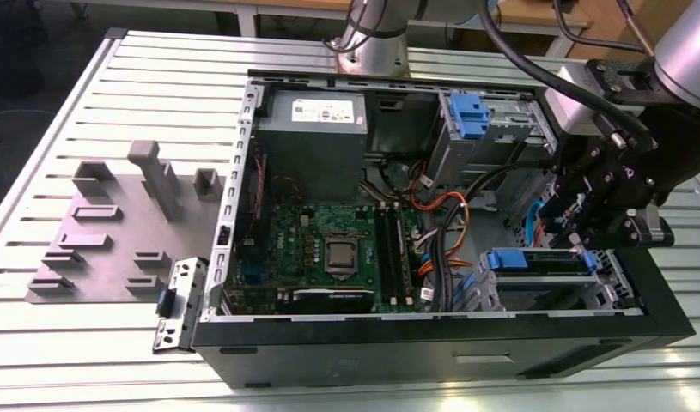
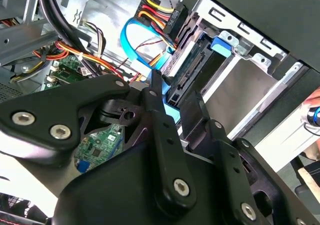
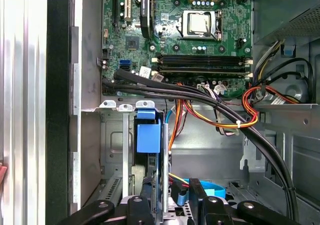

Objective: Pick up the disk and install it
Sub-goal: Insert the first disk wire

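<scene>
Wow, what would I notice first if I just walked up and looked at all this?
Probably the big black computer case lying open on the slatted metal table, with its green circuit board in the middle. Next, the black robot gripper hanging inside the case at the exterior view's right, close over the silver hard disk with blue plastic rails that stands on edge in a metal bay.

Open room above green circuit-board motherboard; orange-and-black cable bundle crowds just beside it; grey metal drive cage blocks beyond cables.
</scene>
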Robot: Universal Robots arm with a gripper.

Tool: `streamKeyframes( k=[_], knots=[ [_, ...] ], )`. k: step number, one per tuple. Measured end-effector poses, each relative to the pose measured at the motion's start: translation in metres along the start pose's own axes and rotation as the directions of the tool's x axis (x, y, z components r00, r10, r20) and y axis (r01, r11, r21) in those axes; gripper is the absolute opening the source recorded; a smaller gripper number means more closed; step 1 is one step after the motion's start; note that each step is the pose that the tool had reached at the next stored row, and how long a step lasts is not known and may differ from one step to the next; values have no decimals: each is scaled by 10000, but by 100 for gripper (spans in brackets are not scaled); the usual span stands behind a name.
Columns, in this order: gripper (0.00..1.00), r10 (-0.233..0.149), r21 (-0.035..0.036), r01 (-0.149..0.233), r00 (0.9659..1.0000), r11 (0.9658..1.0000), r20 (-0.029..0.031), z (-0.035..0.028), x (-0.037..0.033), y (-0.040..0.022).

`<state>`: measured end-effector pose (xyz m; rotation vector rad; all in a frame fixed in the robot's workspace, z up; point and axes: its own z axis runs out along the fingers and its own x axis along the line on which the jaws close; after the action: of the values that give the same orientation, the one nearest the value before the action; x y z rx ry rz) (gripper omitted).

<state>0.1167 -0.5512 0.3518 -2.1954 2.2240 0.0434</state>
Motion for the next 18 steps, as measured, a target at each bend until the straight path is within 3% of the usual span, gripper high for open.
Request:
streamKeyframes(
  k=[5,18],
  knots=[
    [42,-1,-17,1,10000,10000,0,0,-1,-29],
    [40,0,-18,0,10000,10000,-1,0,0,-32]
  ],
)
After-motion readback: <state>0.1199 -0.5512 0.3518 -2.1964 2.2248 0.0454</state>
